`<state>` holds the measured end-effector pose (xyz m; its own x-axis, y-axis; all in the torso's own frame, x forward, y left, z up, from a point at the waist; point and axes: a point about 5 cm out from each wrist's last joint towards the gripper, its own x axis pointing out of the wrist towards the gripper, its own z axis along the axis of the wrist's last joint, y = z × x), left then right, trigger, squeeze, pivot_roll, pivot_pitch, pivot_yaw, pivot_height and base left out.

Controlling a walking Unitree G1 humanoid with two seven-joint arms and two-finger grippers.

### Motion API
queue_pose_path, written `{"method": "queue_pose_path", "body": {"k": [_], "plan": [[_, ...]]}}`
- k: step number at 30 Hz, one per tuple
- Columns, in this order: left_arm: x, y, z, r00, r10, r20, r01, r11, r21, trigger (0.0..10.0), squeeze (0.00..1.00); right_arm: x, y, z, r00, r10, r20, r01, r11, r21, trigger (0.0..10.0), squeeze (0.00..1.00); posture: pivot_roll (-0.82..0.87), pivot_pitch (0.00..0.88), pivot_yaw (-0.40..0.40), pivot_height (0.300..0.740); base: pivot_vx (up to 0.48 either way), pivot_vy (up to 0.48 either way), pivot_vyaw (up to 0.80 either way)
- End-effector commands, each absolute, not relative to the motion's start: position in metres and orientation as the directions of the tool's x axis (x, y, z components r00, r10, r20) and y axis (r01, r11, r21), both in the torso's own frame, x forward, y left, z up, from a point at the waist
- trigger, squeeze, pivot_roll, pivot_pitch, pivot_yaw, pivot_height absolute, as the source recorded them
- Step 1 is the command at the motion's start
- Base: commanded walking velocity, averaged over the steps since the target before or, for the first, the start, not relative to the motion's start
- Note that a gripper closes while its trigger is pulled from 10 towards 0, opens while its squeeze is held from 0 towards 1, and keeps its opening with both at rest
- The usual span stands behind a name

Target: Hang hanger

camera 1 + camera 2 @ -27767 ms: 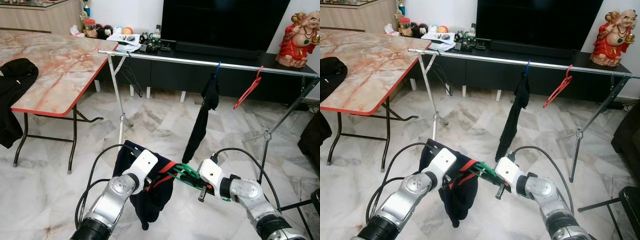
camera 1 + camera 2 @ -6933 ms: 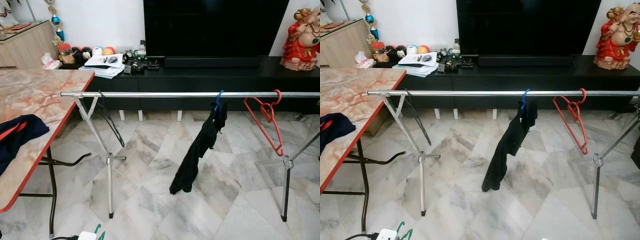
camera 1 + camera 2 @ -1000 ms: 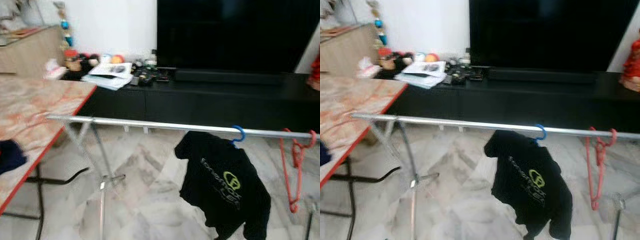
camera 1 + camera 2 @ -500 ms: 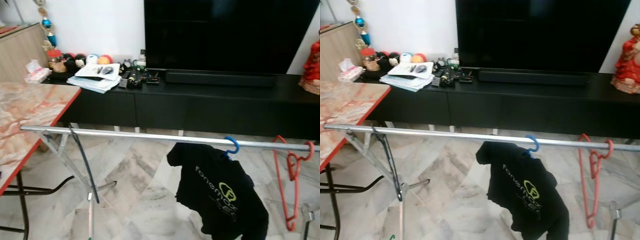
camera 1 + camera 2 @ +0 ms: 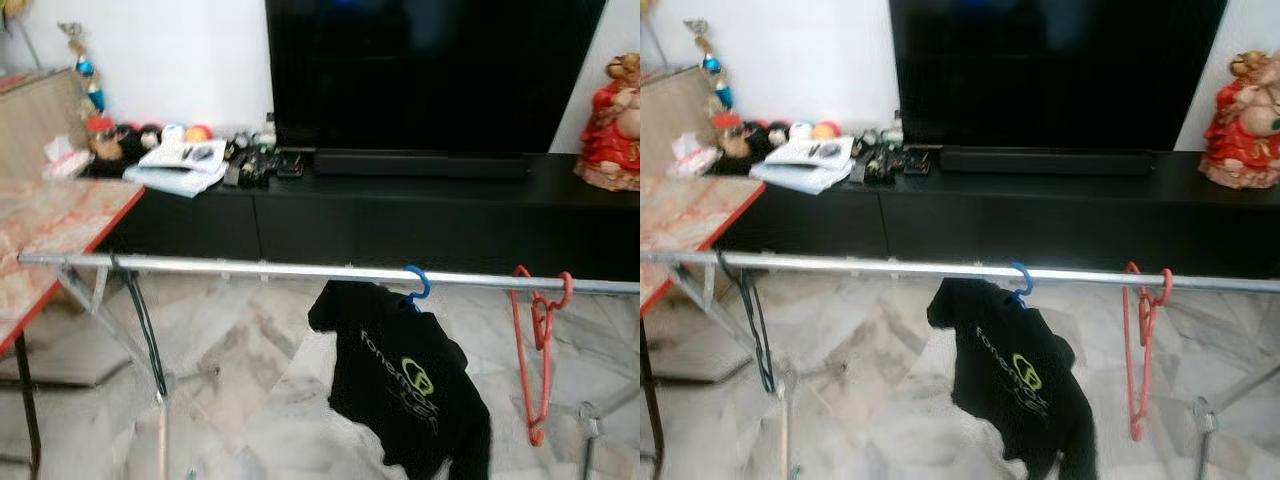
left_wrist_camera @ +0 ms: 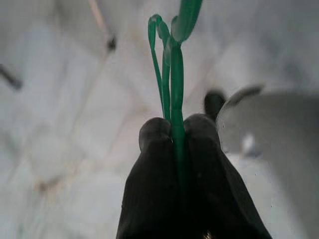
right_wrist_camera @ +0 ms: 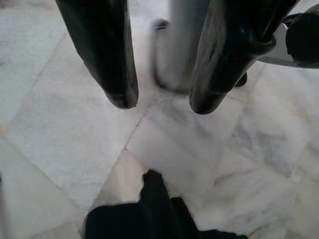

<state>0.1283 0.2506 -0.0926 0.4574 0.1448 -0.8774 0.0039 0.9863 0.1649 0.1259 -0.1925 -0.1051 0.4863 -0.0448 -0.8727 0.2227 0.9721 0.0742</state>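
A silver clothes rail [image 5: 240, 269] runs across the room in front of a long black TV cabinet [image 5: 400, 215] with a large dark television [image 5: 430, 75] above it. On the rail, a black T-shirt [image 5: 410, 385] with a green and white print hangs from a blue hanger [image 5: 415, 283], and just to its right an empty red hanger [image 5: 535, 340] hangs by its hook, apart from the shirt. A thin black hanger [image 5: 140, 320] hangs near the rail's left end, beside the slanted leg of the stand. At the left edge is a marble-patterned table [image 5: 45, 235] with a red rim, and a red figurine [image 5: 610, 125] sits on the cabinet's right end. The floor is pale marble tile [image 5: 870, 350]. In the left wrist view, the left gripper [image 6: 172, 130] has its two black fingers pressed together on the green hanger [image 6: 172, 74], whose thin green wires stick out past the fingertips over the blurred floor. In the right wrist view, the right gripper [image 7: 159, 102] has its fingers [image 7: 107, 55] spread apart with nothing between them, pointing down at the marble floor, where a dark piece of clothing [image 7: 154, 216] lies below and a silver pole [image 7: 182, 45] stands just behind the fingers.
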Motion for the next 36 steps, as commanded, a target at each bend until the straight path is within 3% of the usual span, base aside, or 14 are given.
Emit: {"method": "queue_pose_path", "body": {"k": [1,12,16,18,21,23,28,36], "plan": [[0.134,0.247,-0.091,0.477,0.123,-0.870,0.020,0.988,0.151,10.0,0.00,0.126,-0.201,-0.104,0.485,-0.065,-0.872,0.223,0.974,0.051,10.0,0.00,0.03,0.000,0.021,0.740,0.000,-0.469,0.00],[0.142,0.260,-0.085,0.509,0.198,-0.838,-0.026,0.976,0.214,10.0,0.00,0.128,-0.201,-0.103,0.485,-0.046,-0.873,0.190,0.980,0.053,10.0,0.00,0.03,0.000,0.020,0.740,0.000,-0.043,0.00],[0.170,0.258,-0.072,0.627,0.262,-0.734,-0.119,0.963,0.242,10.0,0.00,0.128,-0.203,-0.103,0.480,-0.045,-0.876,0.180,0.983,0.048,10.0,0.00,0.04,0.000,0.015,0.740,0.000,0.000,0.00],[0.177,0.256,-0.067,0.669,0.239,-0.704,-0.119,0.969,0.216,10.0,0.00,0.128,-0.204,-0.103,0.478,-0.045,-0.877,0.173,0.984,0.044,10.0,0.00,0.06,0.000,0.007,0.740,0.000,0.000,0.00],[0.205,0.246,-0.044,0.830,0.144,-0.538,-0.072,0.986,0.152,10.0,0.00,0.128,-0.205,-0.103,0.471,-0.044,-0.881,0.156,0.987,0.034,10.0,0.00,0.06,0.000,0.004,0.740,0.000,0.000,0.00],[0.207,0.241,-0.040,0.859,0.130,-0.495,-0.071,0.988,0.135,10.0,0.00,0.129,-0.205,-0.103,0.470,-0.044,-0.881,0.146,0.989,0.029,10.0,0.00,0.07,0.000,0.004,0.740,0.000,0.000,0.00],[0.200,0.222,-0.039,0.891,0.082,-0.447,-0.019,0.989,0.144,10.0,0.00,0.129,-0.207,-0.103,0.466,-0.046,-0.883,0.136,0.990,0.020,10.0,0.00,0.07,0.000,0.005,0.740,0.000,0.000,0.00],[0.199,0.224,-0.032,0.907,0.107,-0.407,-0.064,0.991,0.117,10.0,0.00,0.127,-0.207,-0.103,0.460,-0.038,-0.887,0.115,0.993,0.017,10.0,0.00,0.07,0.000,0.004,0.740,0.000,0.000,0.00]]}}
